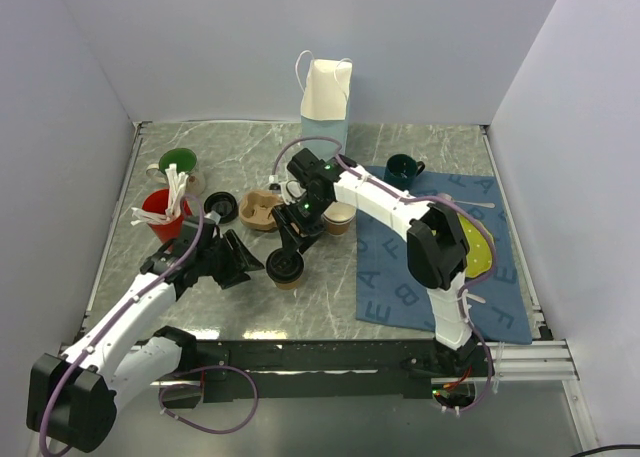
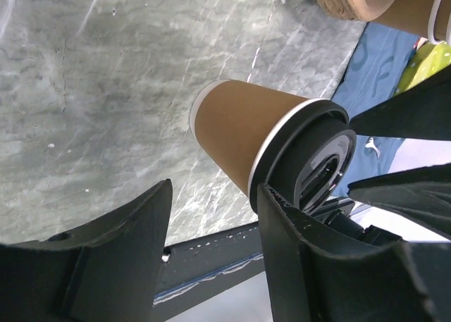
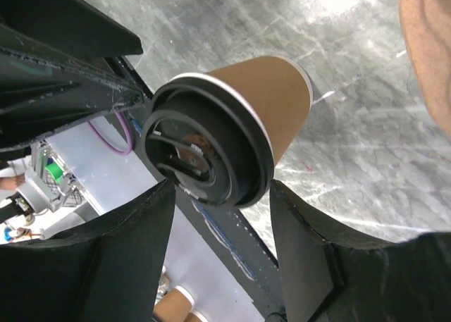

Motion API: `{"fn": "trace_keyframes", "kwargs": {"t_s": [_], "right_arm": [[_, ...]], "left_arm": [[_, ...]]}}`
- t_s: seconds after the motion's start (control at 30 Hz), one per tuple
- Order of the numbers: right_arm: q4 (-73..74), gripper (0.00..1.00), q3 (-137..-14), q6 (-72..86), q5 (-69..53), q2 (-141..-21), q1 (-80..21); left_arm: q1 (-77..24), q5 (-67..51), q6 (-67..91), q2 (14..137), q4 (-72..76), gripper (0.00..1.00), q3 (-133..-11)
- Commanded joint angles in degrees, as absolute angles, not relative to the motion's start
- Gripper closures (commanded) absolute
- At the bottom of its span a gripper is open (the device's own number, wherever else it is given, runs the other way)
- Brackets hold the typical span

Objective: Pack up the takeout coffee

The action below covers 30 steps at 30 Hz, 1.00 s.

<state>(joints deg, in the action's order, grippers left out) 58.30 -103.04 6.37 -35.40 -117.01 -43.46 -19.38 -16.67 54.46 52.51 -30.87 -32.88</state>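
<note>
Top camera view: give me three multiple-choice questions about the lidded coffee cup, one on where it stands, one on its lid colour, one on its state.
1. Where on the marble table does the lidded cup stand?
A) in the far left corner
B) toward the near edge, about midway across
C) in the far right corner

2. What colour is its lid?
A) black
B) white
C) red

3. What state is the cup in?
A) tipped on its side
B) upright with no lid
C) upright with the lid on

Answers:
1 B, the top view shows it just ahead of the arm bases, between the two arms.
2 A, both wrist views show a black lid above the tan wall.
3 C, the lid sits over the rolled rim and the base rests on the marble.
</note>
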Motion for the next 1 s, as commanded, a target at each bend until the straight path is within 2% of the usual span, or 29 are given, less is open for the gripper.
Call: {"fn": "trace_keyframes", "kwargs": {"t_s": [0.0, 0.23, 0.4, 0.67, 0.87, 0.97], "right_arm": [[55.1, 0.37, -102.6, 6.9, -37.6, -118.1, -43.3], [52.6, 0.47, -100.0, 8.1, -38.1, -118.2, -43.2], [50.8, 0.5, -97.7, 9.0, -38.1, -117.7, -43.3], [49.7, 0.54, -95.5, 9.4, -37.3, -117.4, -43.3], [49.6, 0.61, -94.7, 9.5, -35.8, -117.8, -43.4], [48.8, 0.62, -93.1, 9.5, -35.4, -117.3, -43.3]], "left_arm": [[-19.3, -17.8, 55.6, 52.6, -26.9, 0.43, -32.1], [-19.4, -17.2, 55.7, 53.0, -26.9, 0.43, -31.7], [-19.3, -15.6, 55.0, 51.6, -28.0, 0.41, -32.2], [-19.3, -18.4, 57.1, 50.1, -21.4, 0.42, -26.9], [-19.3, -15.6, 57.0, 51.9, -22.6, 0.49, -25.8], [-19.3, -14.4, 57.9, 54.0, -24.5, 0.58, -25.8]]}}
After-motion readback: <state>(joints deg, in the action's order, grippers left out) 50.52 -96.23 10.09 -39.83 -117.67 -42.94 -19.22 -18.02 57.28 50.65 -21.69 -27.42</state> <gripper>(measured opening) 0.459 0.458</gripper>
